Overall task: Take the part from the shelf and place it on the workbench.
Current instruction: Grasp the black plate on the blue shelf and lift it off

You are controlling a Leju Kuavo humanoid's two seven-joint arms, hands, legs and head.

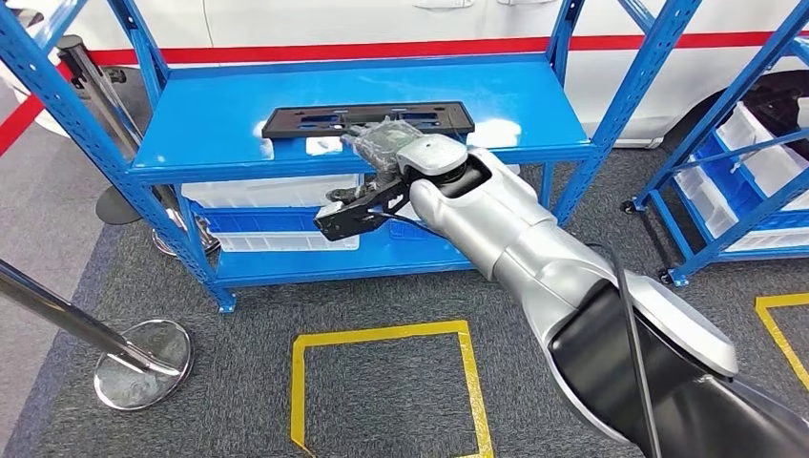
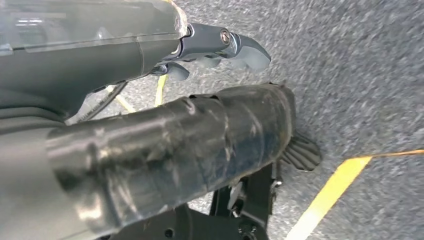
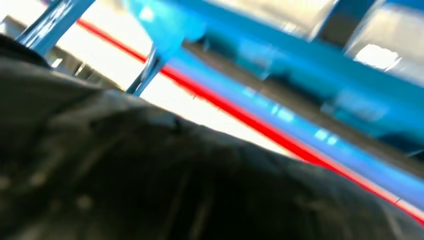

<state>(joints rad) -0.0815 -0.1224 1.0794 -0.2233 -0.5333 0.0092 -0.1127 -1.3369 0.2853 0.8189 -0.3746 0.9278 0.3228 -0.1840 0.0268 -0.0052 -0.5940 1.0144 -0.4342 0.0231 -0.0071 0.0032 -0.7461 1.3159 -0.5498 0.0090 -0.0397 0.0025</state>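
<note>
**One part, one reaching arm: the pick-up is only beginning**

One flat black part lies on the top board of the blue shelf, near the board's front edge and roughly at its middle. It is a long, thin panel with cut-outs, lying flat.

The right hand, wrapped in a crinkled clear cover, sits at the front edge of the part, and seems to touch or overlap the near rim. Whether its fingers are spread, curled or already clamped on the panel, I cannot tell; the cover and the wrist hide them in the head view, and the right wrist view is blurred, with a dark mass in front of blue shelf rails.

The left hand hangs down beside the body above the grey carpet and a yellow floor line. Its fingers look loosely curled with nothing in them.

By my judgement the step in hand is the first one: reaching for and grasping the part. It has not left the shelf.

The next move calls for a firm hold on a thin, wide, flat piece, probably by its front edge. A grip off-centre could let the panel tip or slide, so the lift should be slow and level, and it should clear the shelf posts before the turn toward the workbench.
</note>
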